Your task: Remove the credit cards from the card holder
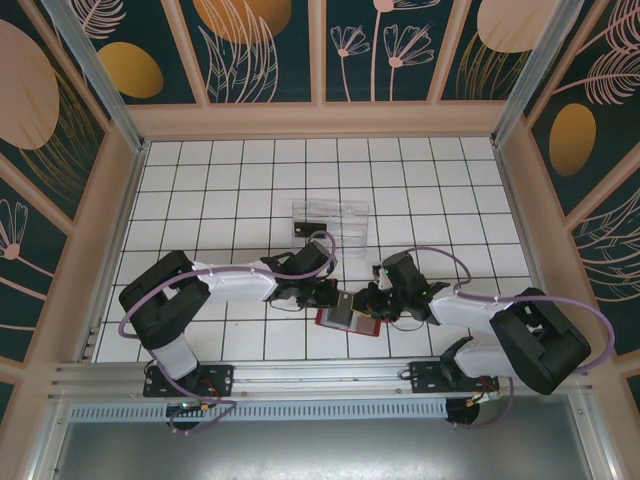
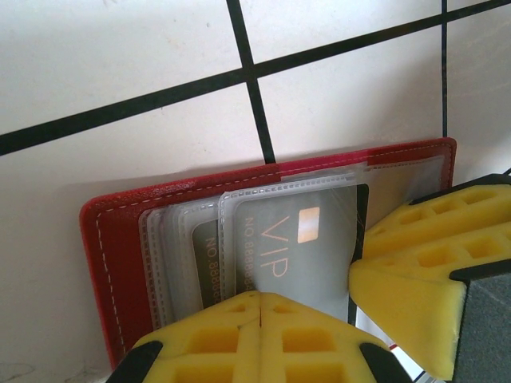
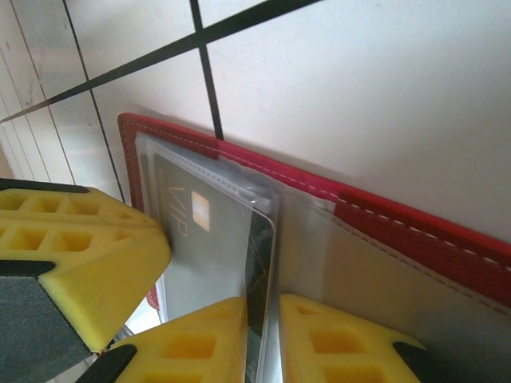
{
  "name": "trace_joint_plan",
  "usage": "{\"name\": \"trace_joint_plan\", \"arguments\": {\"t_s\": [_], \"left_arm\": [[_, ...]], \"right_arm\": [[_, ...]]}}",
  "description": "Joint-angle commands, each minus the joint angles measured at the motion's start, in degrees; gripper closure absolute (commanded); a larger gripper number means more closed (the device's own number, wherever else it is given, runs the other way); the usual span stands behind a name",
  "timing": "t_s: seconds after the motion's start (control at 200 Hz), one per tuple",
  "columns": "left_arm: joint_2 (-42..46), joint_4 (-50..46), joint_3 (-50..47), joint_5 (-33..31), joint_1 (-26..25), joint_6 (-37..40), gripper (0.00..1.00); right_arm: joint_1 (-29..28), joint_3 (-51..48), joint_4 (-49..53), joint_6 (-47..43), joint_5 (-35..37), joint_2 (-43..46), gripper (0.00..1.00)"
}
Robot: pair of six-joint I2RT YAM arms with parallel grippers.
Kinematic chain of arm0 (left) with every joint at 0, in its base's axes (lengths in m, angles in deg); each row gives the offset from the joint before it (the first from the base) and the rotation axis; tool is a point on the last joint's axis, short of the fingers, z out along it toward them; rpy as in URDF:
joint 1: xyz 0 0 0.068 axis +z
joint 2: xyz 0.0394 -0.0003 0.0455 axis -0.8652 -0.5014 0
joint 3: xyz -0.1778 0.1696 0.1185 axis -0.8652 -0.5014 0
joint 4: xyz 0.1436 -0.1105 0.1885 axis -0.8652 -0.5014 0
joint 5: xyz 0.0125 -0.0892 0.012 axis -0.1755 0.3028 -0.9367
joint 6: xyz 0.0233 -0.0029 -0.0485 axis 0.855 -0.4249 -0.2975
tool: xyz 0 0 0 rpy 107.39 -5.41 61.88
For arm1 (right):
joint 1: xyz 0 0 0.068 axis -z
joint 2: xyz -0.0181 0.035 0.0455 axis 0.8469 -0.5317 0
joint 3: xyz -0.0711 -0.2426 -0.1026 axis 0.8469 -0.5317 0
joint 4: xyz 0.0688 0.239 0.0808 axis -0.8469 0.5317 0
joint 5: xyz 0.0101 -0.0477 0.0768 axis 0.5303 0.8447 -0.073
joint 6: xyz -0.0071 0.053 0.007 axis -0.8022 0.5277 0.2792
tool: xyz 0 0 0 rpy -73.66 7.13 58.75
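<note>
Nearest us on the white tiled table [image 1: 220, 200], the card holder [image 1: 370, 328] lies open and flat between the arms. Its long axis runs roughly 9 to 3 o'clock. It has a red stitched cover with rounded corners and clear plastic sleeves [image 2: 172, 263] fanned inside. The front sleeve holds a grey credit card [image 2: 295, 255] lettered VIP, with a gold chip. The left gripper [image 2: 259, 311] is closed tight, no gap, over the sleeves. The right gripper [image 3: 263, 319] is narrow and straddles a sleeve edge; whether it pinches we cannot tell. Farther off, at 12 o'clock, sits a clear ridged tray [image 1: 345, 215].
</note>
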Motion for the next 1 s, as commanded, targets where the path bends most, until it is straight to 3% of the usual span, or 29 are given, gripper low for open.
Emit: {"name": "trace_joint_plan", "arguments": {"t_s": [0.0,0.55,0.996], "left_arm": [[-1.6,-1.9,-1.7,-0.6,0.2,-0.8,0.97],[-1.3,-1.7,-1.8,-0.7,0.2,-1.1,0.97],[1.4,-4.8,-2.7,-5.1,1.3,-0.9,0.91]], "right_arm": [[-0.4,-1.1,-3.6,0.0,-0.9,-0.4,0.83],[-0.5,-3.6,-11.4,2.1,-1.7,-1.1,0.89],[1.0,-3.1,-2.9,-0.7,2.1,4.4,0.98]]}}
